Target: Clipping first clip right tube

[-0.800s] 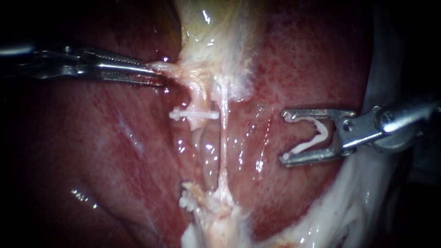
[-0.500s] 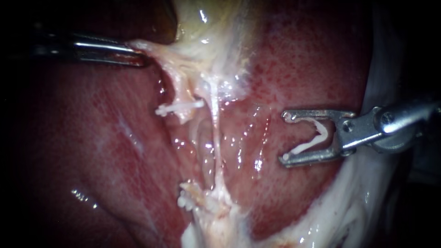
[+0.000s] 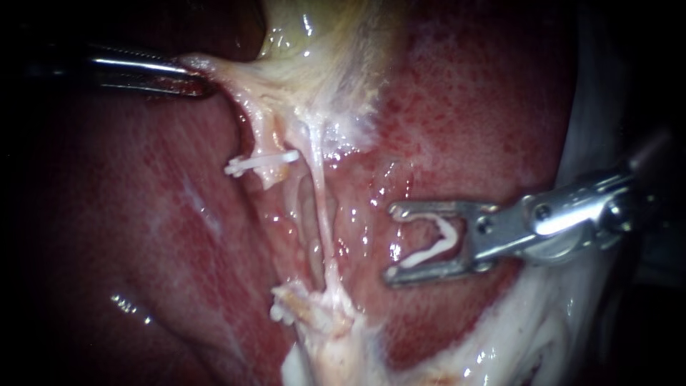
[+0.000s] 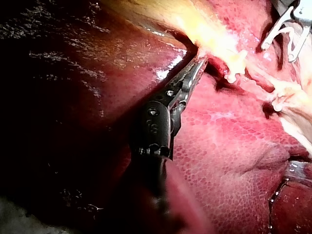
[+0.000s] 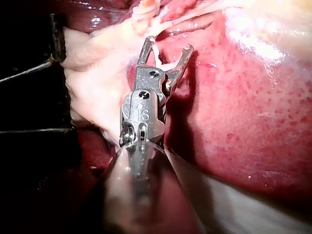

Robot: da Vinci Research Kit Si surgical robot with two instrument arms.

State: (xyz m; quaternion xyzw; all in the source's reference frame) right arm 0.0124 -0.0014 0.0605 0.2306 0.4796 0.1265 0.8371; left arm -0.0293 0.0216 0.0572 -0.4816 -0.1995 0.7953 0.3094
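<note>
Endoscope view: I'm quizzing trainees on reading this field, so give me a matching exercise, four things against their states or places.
Things:
1. left instrument
2. right instrument
3. closed clip
4. right tube

States or places:
A. bare, no clip on it
B. jaws shut on pale tissue
C. sits across the left tube
D. holds an open clip between its jaws, short of both tubes

Pairs: 1-B, 2-D, 3-C, 4-A.
</note>
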